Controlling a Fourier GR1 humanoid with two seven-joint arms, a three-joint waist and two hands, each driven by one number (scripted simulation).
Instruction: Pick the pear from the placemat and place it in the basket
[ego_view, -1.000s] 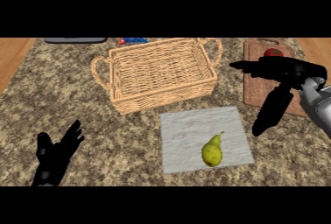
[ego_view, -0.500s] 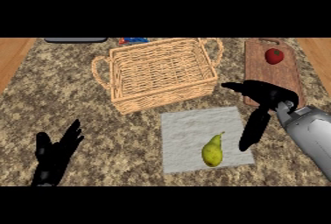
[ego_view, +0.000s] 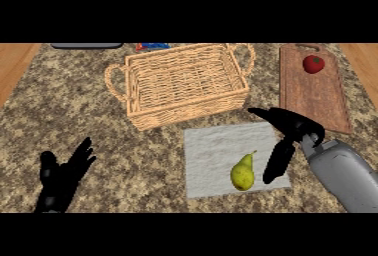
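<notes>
Yellow-green, the pear (ego_view: 242, 173) lies on the pale placemat (ego_view: 214, 150), stem pointing up-right, near the mat's lower edge. The right hand (ego_view: 289, 134) hangs over the mat's right edge, its fingers (ego_view: 276, 161) straight and apart, reaching down just beside the pear (whether they touch it I cannot tell). The wicker basket (ego_view: 140, 107) stands just above the mat on the speckled table (ego_view: 96, 127). The left hand (ego_view: 60, 177) rests open at lower left, fingers up. A tomato (ego_view: 314, 64) sits on the wooden board (ego_view: 310, 97).
</notes>
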